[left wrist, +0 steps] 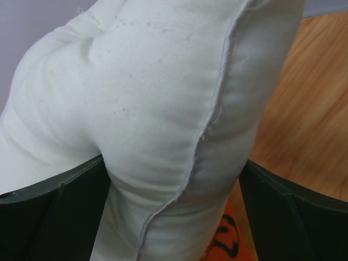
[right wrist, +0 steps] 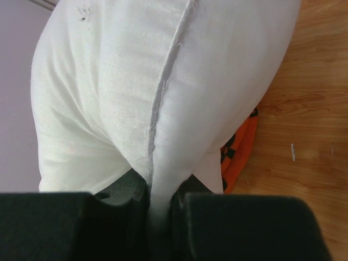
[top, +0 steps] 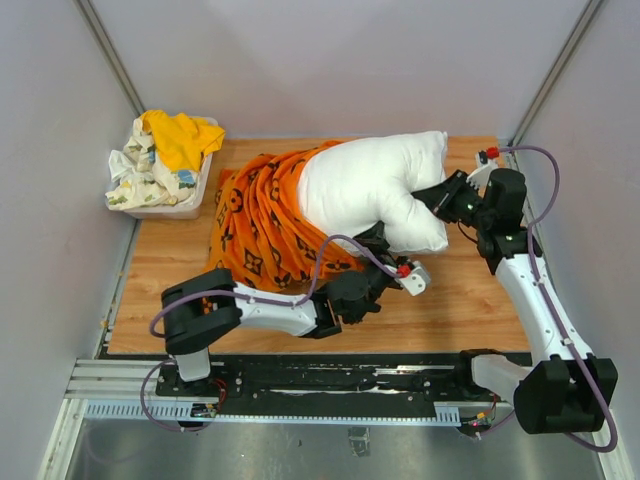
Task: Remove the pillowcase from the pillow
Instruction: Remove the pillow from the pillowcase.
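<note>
Right jaws pinched on pillow (right wrist: 163, 98) seam, left jaws spread around it.

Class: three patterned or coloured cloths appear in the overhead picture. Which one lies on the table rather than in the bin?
The orange pillowcase with black motifs: it sits bunched on the wooden table around the white pillow. The yellow cloth and floral cloth sit in the bin.

Wooden table (top: 470, 300) under pillow (top: 370, 185), pillowcase (top: 262, 225), bin (top: 170, 208)

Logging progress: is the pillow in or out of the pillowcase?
Partly out: the pillow has its right half bare, its left end inside the bunched pillowcase.
</note>
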`<state>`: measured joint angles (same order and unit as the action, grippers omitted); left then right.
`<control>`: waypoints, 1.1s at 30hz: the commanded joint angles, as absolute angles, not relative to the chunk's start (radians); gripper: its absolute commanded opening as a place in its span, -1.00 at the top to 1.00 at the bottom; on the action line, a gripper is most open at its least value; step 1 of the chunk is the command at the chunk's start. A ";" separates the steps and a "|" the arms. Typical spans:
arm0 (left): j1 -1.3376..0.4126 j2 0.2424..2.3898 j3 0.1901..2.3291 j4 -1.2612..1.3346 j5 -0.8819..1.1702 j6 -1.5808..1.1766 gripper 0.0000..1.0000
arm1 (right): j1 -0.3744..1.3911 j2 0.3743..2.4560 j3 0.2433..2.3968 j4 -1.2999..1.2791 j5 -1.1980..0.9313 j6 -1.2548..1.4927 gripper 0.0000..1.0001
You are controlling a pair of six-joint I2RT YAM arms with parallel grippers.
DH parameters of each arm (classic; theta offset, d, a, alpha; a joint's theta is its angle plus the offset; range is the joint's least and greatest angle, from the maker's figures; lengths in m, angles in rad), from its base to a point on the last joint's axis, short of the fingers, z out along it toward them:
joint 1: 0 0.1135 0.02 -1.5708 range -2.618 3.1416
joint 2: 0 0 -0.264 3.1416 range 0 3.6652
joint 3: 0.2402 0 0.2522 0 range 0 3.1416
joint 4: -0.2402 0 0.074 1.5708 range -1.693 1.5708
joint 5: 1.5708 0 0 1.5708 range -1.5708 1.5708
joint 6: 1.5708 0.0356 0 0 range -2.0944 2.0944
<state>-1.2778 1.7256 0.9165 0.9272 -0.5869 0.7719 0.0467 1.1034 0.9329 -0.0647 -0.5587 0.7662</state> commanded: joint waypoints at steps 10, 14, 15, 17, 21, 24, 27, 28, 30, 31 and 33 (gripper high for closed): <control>-1.146 1.821 1.077 0.969 -0.662 0.802 0.98 | 0.183 1.043 0.999 0.018 -0.579 0.778 0.99; -1.094 1.722 1.058 0.982 -0.665 0.741 0.99 | 0.182 1.016 1.010 -0.027 -0.539 0.727 -0.14; -1.076 1.695 1.065 0.964 -0.669 0.699 0.99 | 0.180 1.005 1.020 -0.064 -0.497 0.706 -0.52; -1.011 1.624 1.082 0.880 -0.663 0.588 0.99 | 0.160 0.975 1.032 -0.129 -0.419 0.665 -0.98; -0.845 1.477 1.163 0.597 -0.582 0.264 1.00 | 0.043 0.908 0.972 -0.074 -0.477 0.684 -0.97; -0.754 1.395 1.217 0.497 -0.500 0.137 0.99 | -0.018 0.914 0.887 0.106 -0.636 0.768 -0.97; -0.742 1.381 1.310 0.429 -0.481 0.130 1.00 | 0.029 0.956 0.826 0.276 -0.719 0.800 -0.99; -0.742 1.385 1.339 0.411 -0.460 0.124 0.99 | 0.083 0.972 0.840 0.249 -0.696 0.764 -0.98; -0.742 1.394 1.390 0.389 -0.396 0.110 1.00 | 0.235 1.002 0.914 0.097 -0.565 0.610 -0.96; -0.744 1.401 1.415 0.368 -0.374 0.098 0.99 | 0.312 1.021 0.945 0.057 -0.500 0.548 -0.96; -0.746 1.412 1.473 0.326 -0.349 0.080 0.99 | 0.416 1.057 0.975 0.055 -0.431 0.502 -0.95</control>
